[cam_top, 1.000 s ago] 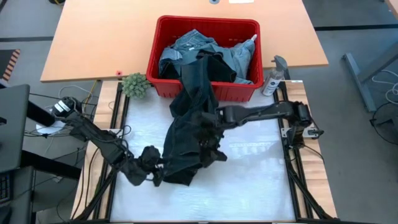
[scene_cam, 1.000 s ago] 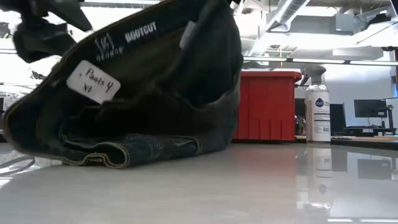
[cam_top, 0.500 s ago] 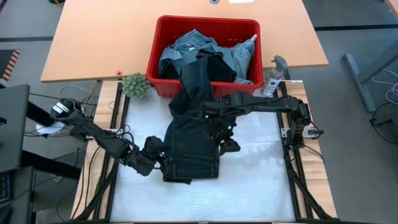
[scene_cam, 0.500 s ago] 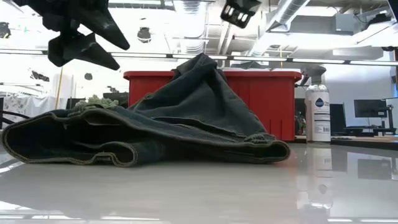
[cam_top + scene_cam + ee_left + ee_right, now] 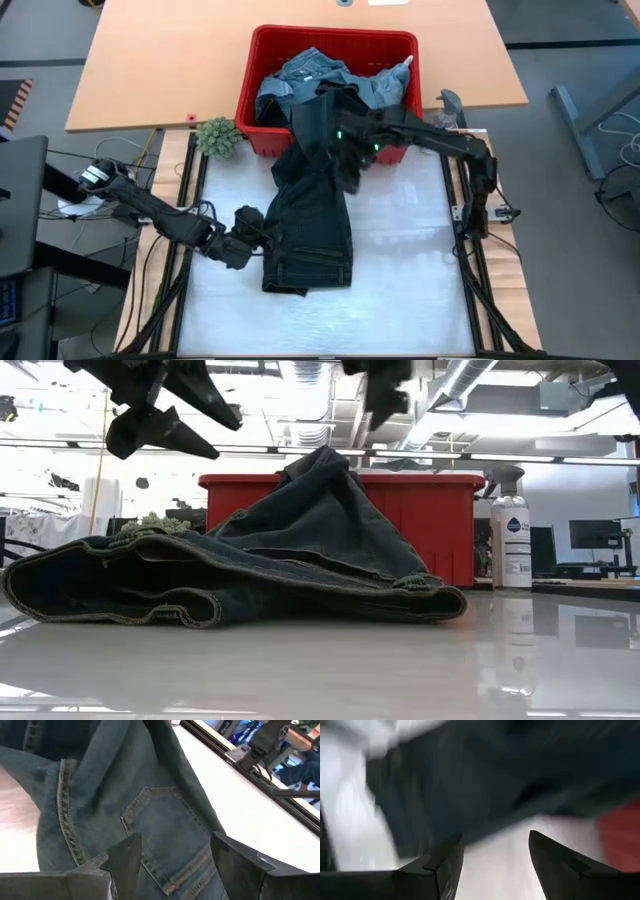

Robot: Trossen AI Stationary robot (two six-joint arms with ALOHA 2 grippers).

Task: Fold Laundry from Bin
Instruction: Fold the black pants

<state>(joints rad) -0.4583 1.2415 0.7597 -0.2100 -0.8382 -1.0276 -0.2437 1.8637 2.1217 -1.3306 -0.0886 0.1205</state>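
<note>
Item: dark jeans [image 5: 308, 225], waist flat on table, legs trailing to 12 o'clock into red bin [image 5: 262, 62]. Left gripper [image 5: 250, 224] and right gripper [image 5: 345, 160]: wide, empty. I'd draw legs clear before folding.

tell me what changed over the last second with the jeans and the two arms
The dark jeans dropped from a lifted bunch to lie flat on the table, one leg still trailing over the rim of the red bin. The right gripper moved away toward the bin, open and empty. The left gripper shifted slightly beside the waistband, open. The plant, spray bottle and laundry in the bin stayed put.
</note>
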